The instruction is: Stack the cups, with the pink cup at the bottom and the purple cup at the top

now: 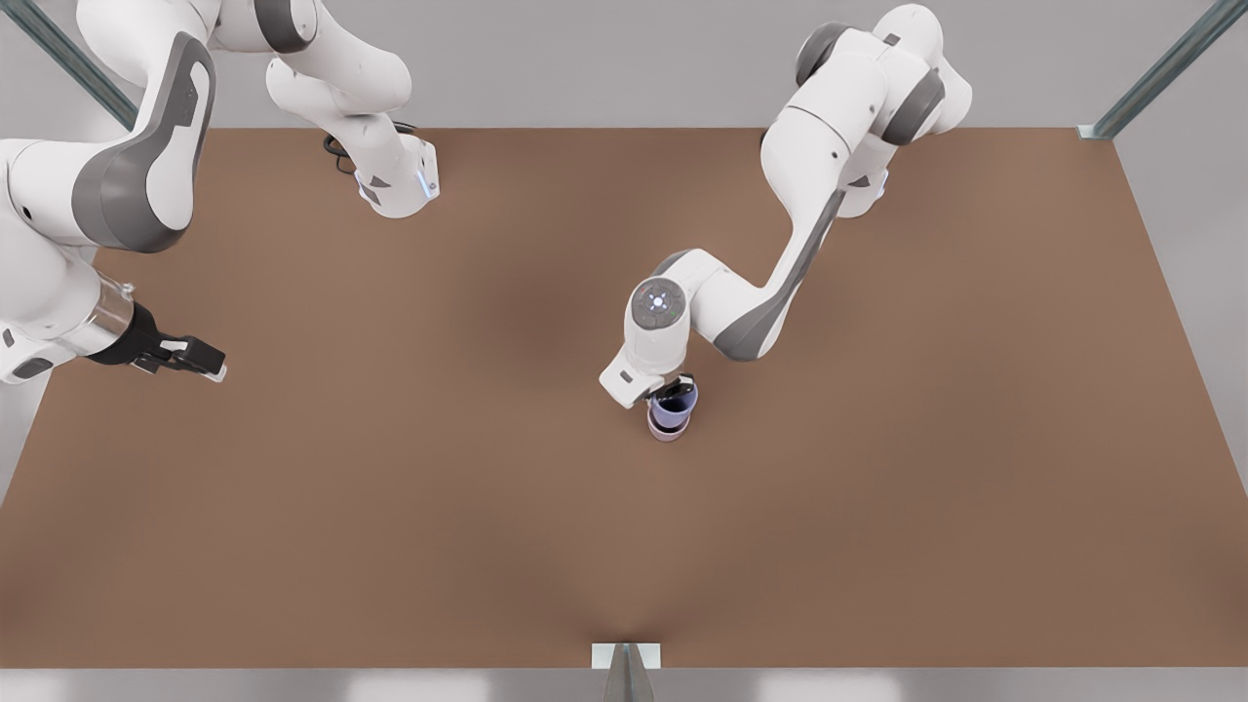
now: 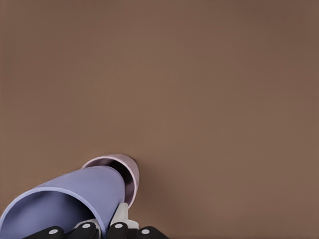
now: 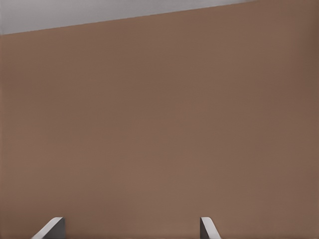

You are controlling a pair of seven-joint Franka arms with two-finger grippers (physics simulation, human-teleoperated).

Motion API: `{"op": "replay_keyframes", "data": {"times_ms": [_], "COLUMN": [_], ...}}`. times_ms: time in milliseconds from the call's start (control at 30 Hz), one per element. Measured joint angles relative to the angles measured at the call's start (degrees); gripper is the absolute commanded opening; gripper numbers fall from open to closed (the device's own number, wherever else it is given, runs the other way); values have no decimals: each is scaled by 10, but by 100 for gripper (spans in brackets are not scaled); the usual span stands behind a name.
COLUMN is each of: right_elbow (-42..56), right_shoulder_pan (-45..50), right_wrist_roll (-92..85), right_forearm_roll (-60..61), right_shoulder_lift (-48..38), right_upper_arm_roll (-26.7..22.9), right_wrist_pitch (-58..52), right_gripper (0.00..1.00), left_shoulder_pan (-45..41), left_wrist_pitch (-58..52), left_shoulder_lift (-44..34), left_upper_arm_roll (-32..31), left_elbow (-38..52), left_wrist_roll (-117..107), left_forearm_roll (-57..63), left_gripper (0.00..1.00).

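The purple cup (image 1: 674,409) is held with its base just above the pink cup (image 1: 667,433) near the middle of the brown table (image 1: 390,507). My left gripper (image 1: 673,392), on the arm from the front view's right, is shut on the purple cup's rim. The left wrist view shows the purple cup (image 2: 70,199) close up, one finger (image 2: 118,218) pressed on its wall, with the pink cup's rim (image 2: 128,169) showing beyond its lower end. My right gripper (image 1: 200,361) waits open at the front view's left edge, its fingertips (image 3: 50,228) wide apart over bare table.
A metal post (image 1: 625,673) stands at the table's near edge. Frame struts (image 1: 1150,78) rise at the far corners. The arm bases (image 1: 395,185) sit along the far edge.
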Motion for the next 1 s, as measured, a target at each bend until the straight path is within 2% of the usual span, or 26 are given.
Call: {"op": "replay_keyframes", "data": {"times_ms": [367,433,733,800,933,1000], "right_elbow": [0,0,1,1,1,1], "right_shoulder_pan": [-2,-3,-2,-3,-2,-2], "right_wrist_roll": [-2,-3,-3,-4,-4,-4], "right_forearm_roll": [19,19,20,20,20,20], "right_shoulder_lift": [-1,0,3,4,4,4], "right_upper_arm_roll": [-1,-1,-1,-1,-1,-1], "right_wrist_pitch": [-1,0,6,8,11,12], "right_gripper": [100,100,100,100,100,100], "left_shoulder_pan": [0,0,1,1,1,1], "left_wrist_pitch": [1,1,1,2,2,2], "left_shoulder_lift": [14,15,18,18,17,16], "left_upper_arm_roll": [0,0,0,0,0,0], "left_elbow": [0,0,0,0,0,0], "left_wrist_roll": [-17,-18,-21,-22,-22,-22], "left_forearm_roll": [-4,-4,-5,-4,-4,-4], "left_gripper": [21,30,32,38,40,44]}}
